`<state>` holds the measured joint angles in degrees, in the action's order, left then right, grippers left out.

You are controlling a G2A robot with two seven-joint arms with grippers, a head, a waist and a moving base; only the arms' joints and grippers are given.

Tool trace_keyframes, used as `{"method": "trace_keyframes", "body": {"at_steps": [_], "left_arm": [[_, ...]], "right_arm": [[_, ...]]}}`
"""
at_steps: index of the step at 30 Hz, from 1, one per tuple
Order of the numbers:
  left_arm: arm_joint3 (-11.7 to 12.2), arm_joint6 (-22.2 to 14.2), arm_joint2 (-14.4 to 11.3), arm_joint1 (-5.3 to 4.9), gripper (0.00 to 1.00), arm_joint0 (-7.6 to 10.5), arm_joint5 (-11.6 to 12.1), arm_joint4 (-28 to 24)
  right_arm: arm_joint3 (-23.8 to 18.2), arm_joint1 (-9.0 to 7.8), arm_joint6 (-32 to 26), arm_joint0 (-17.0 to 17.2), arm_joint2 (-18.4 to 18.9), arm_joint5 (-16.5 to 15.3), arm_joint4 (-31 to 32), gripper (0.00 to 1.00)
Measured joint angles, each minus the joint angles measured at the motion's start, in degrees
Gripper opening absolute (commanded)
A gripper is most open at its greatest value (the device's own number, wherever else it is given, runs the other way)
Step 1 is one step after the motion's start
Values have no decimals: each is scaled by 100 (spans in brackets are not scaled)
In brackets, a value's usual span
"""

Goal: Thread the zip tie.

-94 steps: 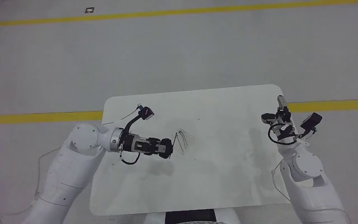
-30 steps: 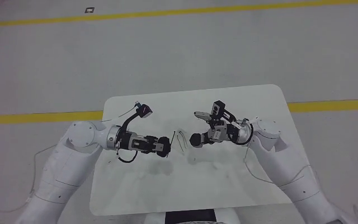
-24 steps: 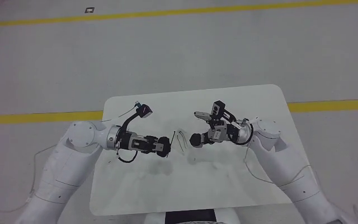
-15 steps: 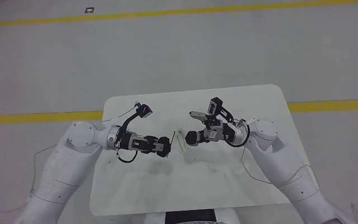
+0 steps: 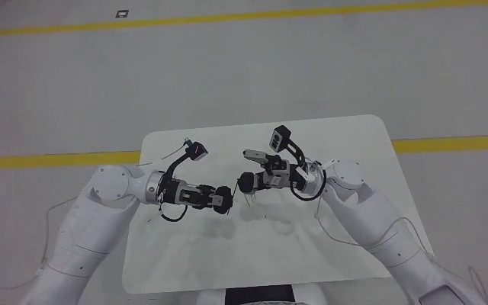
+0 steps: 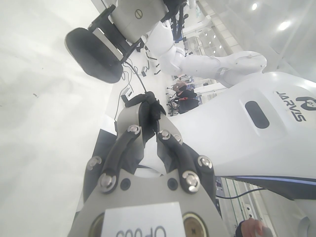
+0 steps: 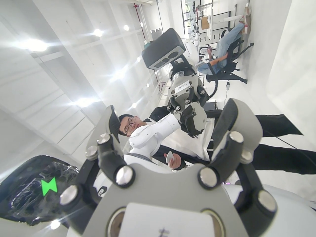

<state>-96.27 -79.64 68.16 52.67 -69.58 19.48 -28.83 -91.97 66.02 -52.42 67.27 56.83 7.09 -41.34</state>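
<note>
Right pincer (image 5: 245,183), agape and empty, has arrived beside left pincer (image 6: 149,104) clamping thin black plastic zip tie (image 6: 139,80); hazard: flimsy tail may deflect.

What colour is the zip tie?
Black. The zip tie shows best in the left wrist view.

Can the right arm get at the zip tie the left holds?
Probably yes: the right gripper, jaws open, sits close beside the zip tie held in the left gripper, nothing between.
</note>
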Motion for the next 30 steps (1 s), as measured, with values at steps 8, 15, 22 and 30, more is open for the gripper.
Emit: {"method": "trace_keyframes", "body": {"at_steps": [8,15,22,30], "left_arm": [[0,0,0,0,0,0,0,0],[0,0,0,0,0,0,0,0],[0,0,0,0,0,0,0,0],[0,0,0,0,0,0,0,0]], "right_arm": [[-139,17,79,40,-68,24,101,53],[-65,24,-40,-56,-99,308,130,16],[-5,5,-122,-82,-24,473,177,9],[-5,-24,-271,-54,60,568,223,11]]}}
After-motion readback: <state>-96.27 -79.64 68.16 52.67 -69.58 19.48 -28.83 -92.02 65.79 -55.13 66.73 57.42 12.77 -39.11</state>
